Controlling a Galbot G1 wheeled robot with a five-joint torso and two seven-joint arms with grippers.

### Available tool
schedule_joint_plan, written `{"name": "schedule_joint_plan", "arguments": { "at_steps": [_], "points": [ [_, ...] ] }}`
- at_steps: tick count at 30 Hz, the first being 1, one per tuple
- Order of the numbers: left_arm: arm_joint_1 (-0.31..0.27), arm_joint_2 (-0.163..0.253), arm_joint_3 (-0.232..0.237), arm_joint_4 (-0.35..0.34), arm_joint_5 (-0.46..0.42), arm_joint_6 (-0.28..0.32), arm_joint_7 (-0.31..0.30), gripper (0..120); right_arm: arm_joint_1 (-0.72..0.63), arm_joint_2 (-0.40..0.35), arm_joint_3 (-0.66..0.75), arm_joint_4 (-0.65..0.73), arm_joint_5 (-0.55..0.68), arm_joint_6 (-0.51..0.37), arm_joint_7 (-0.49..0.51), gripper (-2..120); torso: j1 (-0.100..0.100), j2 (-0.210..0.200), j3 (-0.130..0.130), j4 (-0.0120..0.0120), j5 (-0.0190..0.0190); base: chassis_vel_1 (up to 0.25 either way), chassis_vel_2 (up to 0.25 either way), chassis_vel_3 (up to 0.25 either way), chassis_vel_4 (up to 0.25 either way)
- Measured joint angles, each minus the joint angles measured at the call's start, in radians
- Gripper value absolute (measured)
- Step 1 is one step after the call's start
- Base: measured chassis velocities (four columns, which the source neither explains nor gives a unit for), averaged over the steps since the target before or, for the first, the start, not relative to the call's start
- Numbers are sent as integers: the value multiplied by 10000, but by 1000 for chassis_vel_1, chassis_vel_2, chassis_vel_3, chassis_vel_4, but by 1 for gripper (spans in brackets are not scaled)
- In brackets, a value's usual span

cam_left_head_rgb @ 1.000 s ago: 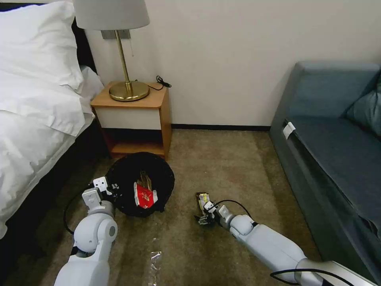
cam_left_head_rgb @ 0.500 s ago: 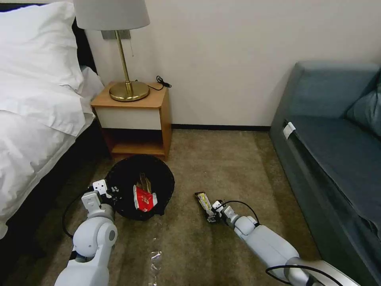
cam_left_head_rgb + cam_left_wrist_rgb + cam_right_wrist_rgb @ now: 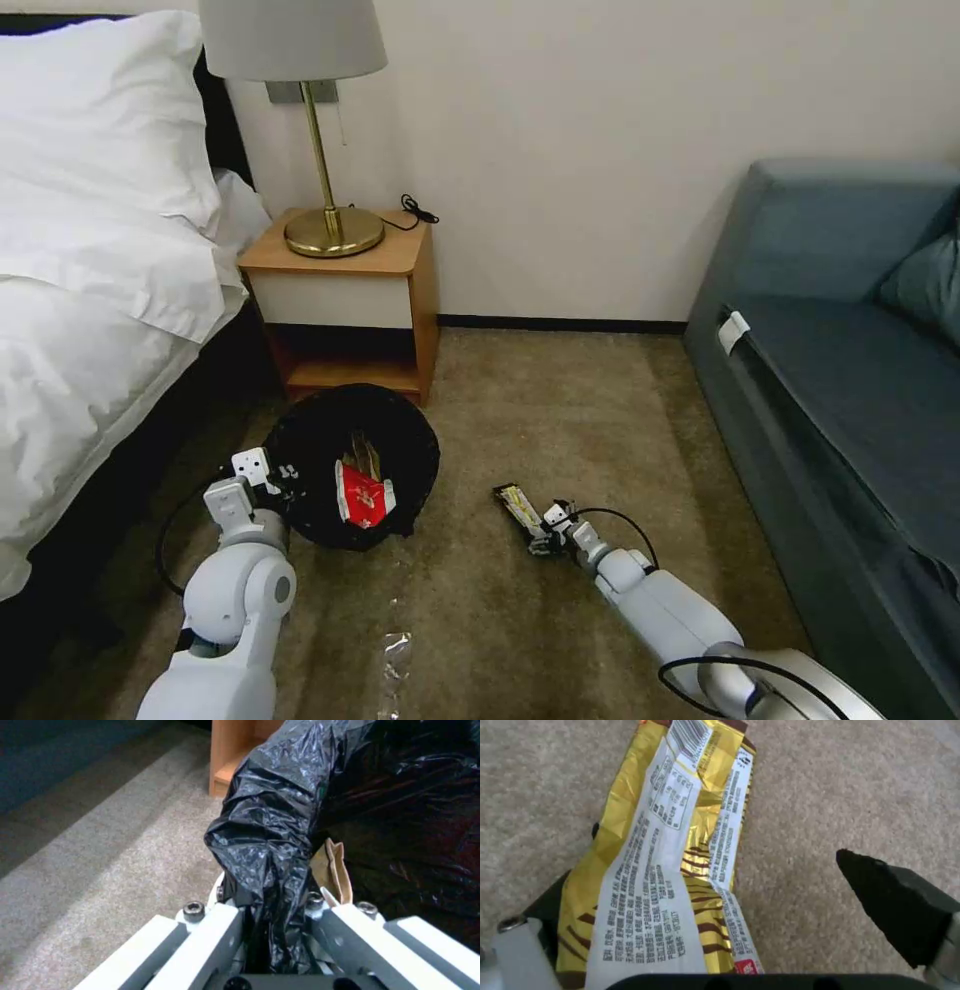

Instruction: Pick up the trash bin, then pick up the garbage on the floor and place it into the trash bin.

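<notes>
Bin liner (image 3: 270, 832) glossy crinkled black plastic; wrapper (image 3: 670, 870) shiny gold foil; carpet (image 3: 560, 400) matt, rough.

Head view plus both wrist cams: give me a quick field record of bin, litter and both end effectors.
trash bin: held up off carpet near the nightstand, black liner
in bin: red-and-white wrapper, tan paper bag
left end effector: shut on the bin's lined rim
right end effector: open, low at the gold snack wrapper
snack wrapper: lying on carpet, between the fingers
also on floor: clear plastic scrap
</notes>
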Motion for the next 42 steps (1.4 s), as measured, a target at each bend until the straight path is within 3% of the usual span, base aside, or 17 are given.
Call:
{"name": "schedule_joint_plan", "arguments": {
  "at_steps": [12,16,17,18,19,20,22,24,27,34,37,42],
  "points": [
    [-60,53,-36,28,-66,-20,-11,2,-66,-113,1,171,100,6,6,100,1,-4,3,-2,0,0,0,0,0],
    [-116,63,-41,93,-80,-22,-12,2,-302,-457,-88,1255,994,-510,49,97,3,-13,13,-1,4,0,0,0,0],
    [-135,61,-44,122,-78,-25,-14,2,-413,-645,-102,1782,1492,-767,180,94,4,-14,15,-18,-5,0,0,0,0],
    [-135,61,-44,122,-78,-25,-14,2,-413,-645,-102,1782,1492,-767,180,94,4,-14,15,-18,-5,0,0,0,0],
    [-158,58,-43,158,-67,-28,-19,2,-548,-837,-108,2400,2094,-938,280,88,3,-14,14,-38,-45,0,0,0,0],
    [-158,58,-43,158,-67,-28,-19,2,-548,-837,-108,2400,2094,-938,280,88,3,-14,14,-38,-45,0,0,0,0],
    [-244,48,51,180,-88,-30,38,2,-665,-926,-128,3381,2706,-1161,381,77,4,-13,8,-31,-1,-62,-53,-34,-35],
    [-279,43,62,186,-73,-33,-23,2,-652,-891,-134,3468,2755,-1162,429,70,4,-13,7,-18,-21,-22,-32,-27,-7],
    [-294,36,94,176,-85,-5,-7,2,-612,-754,-200,3452,2757,-1116,442,59,4,-13,6,-4,3,0,0,0,0],
    [-240,103,10,162,-93,-3,-33,2,-602,-734,-254,3197,2597,-920,446,39,4,-13,4,-8,-4,0,0,0,0],
    [-291,79,18,162,-99,-10,-33,2,-554,-744,-205,3033,2520,-813,445,21,3,-12,3,-7,-5,0,0,0,0],
    [-335,42,61,180,-98,-19,-28,2,-541,-745,-151,2957,2423,-757,440,10,4,-11,3,-8,-4,0,0,0,0]
  ]
}}
